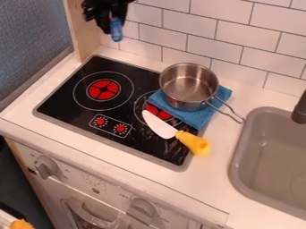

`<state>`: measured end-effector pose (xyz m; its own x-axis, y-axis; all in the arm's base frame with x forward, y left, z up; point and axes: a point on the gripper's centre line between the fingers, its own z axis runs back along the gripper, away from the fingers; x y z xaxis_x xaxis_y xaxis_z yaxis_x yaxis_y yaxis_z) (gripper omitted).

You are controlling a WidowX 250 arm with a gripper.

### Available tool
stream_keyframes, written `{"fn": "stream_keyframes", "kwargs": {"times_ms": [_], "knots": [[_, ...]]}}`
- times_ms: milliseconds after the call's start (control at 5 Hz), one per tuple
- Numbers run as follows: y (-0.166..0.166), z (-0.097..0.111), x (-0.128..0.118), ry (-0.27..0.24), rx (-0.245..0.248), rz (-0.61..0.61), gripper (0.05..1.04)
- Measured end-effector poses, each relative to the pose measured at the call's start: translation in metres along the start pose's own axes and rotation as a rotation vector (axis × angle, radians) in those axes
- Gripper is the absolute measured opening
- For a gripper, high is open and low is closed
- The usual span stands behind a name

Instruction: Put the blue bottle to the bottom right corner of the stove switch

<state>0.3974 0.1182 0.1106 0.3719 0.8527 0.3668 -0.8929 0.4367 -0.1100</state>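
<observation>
- White tiled wall (233, 40) is met by a pale counter (214, 172), into which a black stove (65, 105) is set.
- The blue bottle (116, 30) is held up near the top edge, roughly upright, in front of the tiles and beyond the stove's far left corner.
- It is clamped in the gripper (113, 19), with its lower part left exposed below.
- With the grasp made, the carrying step is judged to be in hand; the placing is not yet done.
- By "stove switch", the outlined panel (111, 125) with two red knobs near the stove's front edge is probably meant.
- The bottle should next be brought forward over the left burner (104, 90), then lowered just beside the panel's bottom right corner.
- A narrow approach is called for, since the knife (160, 127) is laid to the right of that corner and could be nudged.
- The pot (189, 87), rested on a blue cloth (194, 118), should be easily avoided.
- Release should be held off until the bottle is supported by the glass, or it could be tipped.
</observation>
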Motion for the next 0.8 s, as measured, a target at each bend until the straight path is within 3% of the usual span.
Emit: {"fn": "stream_keyframes", "kwargs": {"times_ms": [200, 600, 800], "knots": [[0.004, 0.014, -0.033, 0.029, -0.026, -0.052, 0.403], [0.029, 0.028, -0.098, 0.136, -0.045, -0.098, 0.403], [0.046, 0.031, -0.114, 0.154, -0.058, -0.117, 0.403]]}}
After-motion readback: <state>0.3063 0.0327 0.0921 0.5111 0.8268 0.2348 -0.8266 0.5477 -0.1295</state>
